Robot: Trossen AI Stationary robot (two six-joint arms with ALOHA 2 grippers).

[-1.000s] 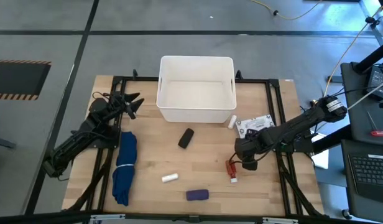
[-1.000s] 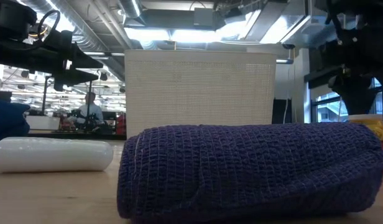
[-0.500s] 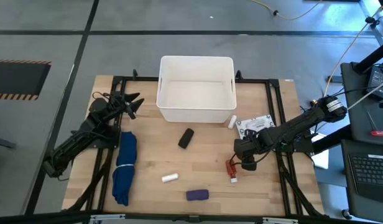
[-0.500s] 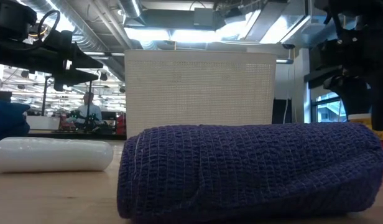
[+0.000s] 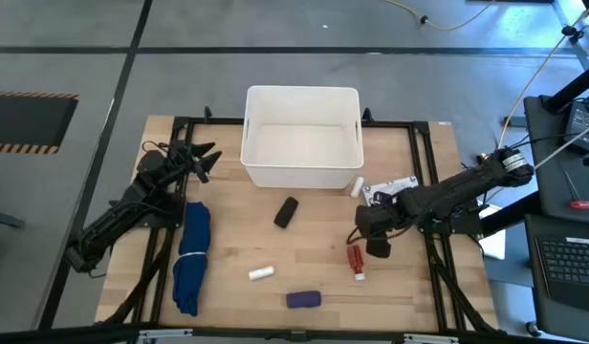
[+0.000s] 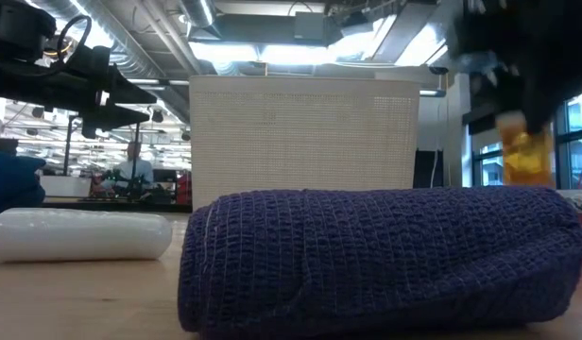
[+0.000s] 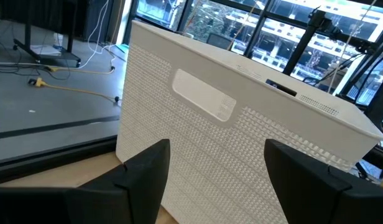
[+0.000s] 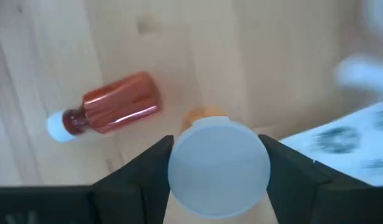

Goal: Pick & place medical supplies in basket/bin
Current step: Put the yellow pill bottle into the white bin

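Right gripper [image 5: 374, 239] fingers clasp the orange vial [image 8: 219, 167]; white tub [image 5: 301, 172] lies toward upper left; left gripper [image 5: 201, 156] fingers spread, idle

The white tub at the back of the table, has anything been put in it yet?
Empty, as far as the high view shows: the white tub has a bare white floor. The red tube and purple roll lie on the table.

Grey floor [image 5: 180, 57] with dark seams surrounds the wooden table [image 5: 314, 258]; ceiling lights [image 6: 263, 52], ducts and tall windows [image 7: 253, 25] show behind.
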